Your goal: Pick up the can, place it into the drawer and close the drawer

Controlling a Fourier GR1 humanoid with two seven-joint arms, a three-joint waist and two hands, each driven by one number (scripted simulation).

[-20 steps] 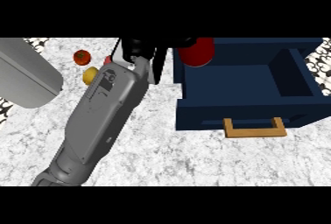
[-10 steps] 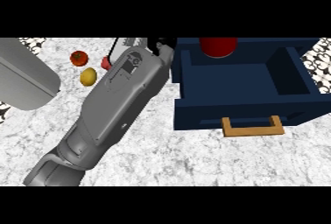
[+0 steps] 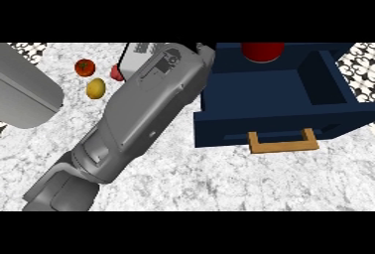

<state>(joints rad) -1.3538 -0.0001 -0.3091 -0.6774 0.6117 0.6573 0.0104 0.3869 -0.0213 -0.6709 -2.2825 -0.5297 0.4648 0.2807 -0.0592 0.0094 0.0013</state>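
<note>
Red can (image 3: 262, 51) at drawer's (image 3: 271, 94) far end, near mostly hidden hand (image 3: 202, 48), grip unclear

The left forearm (image 3: 147, 114) fills the middle, a broad grey limb entering at 7 o'clock and slanting up toward 1 o'clock, its panelled upper face turned to the view. Of the left hand (image 3: 200, 47) only a black sliver shows at the limb's far end, near 12 o'clock. A grey object (image 3: 26, 94) lies at 10 o'clock, rounded end toward 6 o'clock, cut off by the view's edge
</note>
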